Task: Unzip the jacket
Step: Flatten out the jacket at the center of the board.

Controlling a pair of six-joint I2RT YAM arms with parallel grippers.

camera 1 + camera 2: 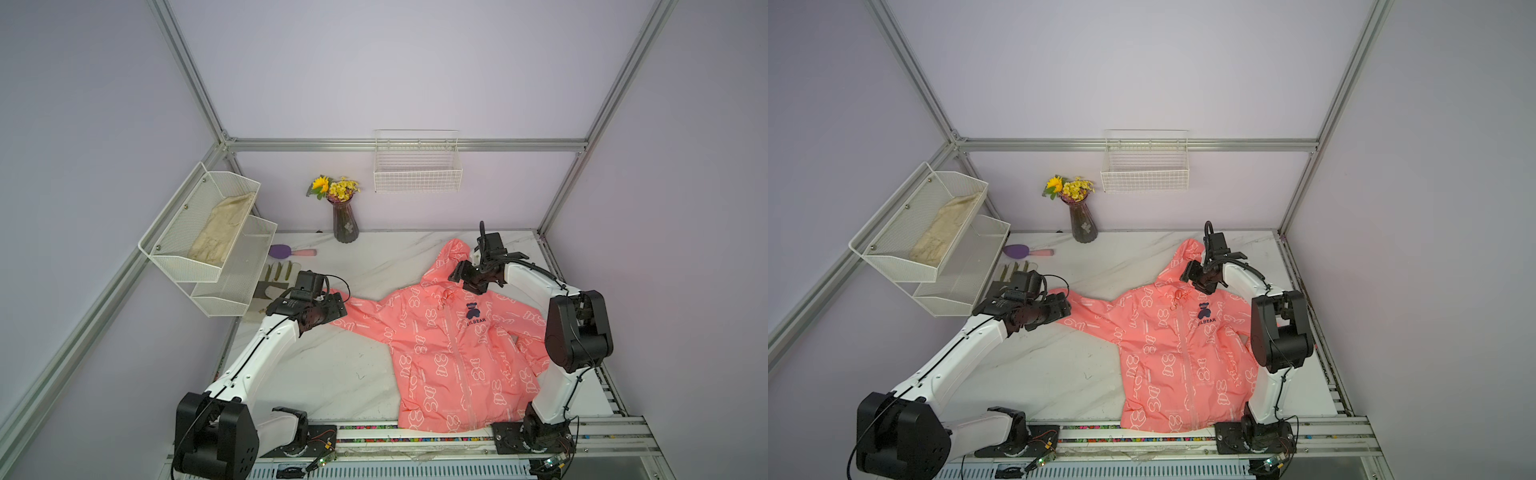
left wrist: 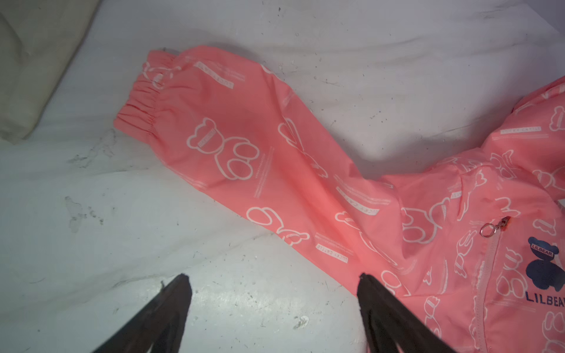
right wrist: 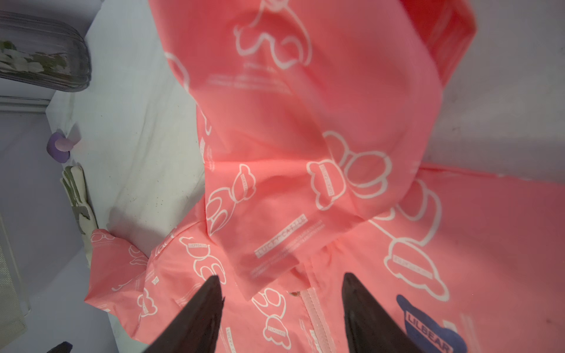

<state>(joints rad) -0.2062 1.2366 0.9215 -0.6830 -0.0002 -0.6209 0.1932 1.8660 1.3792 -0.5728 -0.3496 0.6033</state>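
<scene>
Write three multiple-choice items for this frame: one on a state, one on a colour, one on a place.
1. The zipper of the jacket is:
A. open all the way
B. closed down the front
C. open halfway

2. The bear logo on the chest is:
A. white
B. green
C. dark blue

3. The vase of flowers stands:
A. at the back edge of the table
B. at the front edge
C. on the jacket

Answers:
1 B: the two sides meet along the front, and the pull sits at the top.
2 C: the logo reads dark blue against the pink jacket in both top views.
3 A: the vase stands at the table's far edge, apart from the jacket.
</scene>
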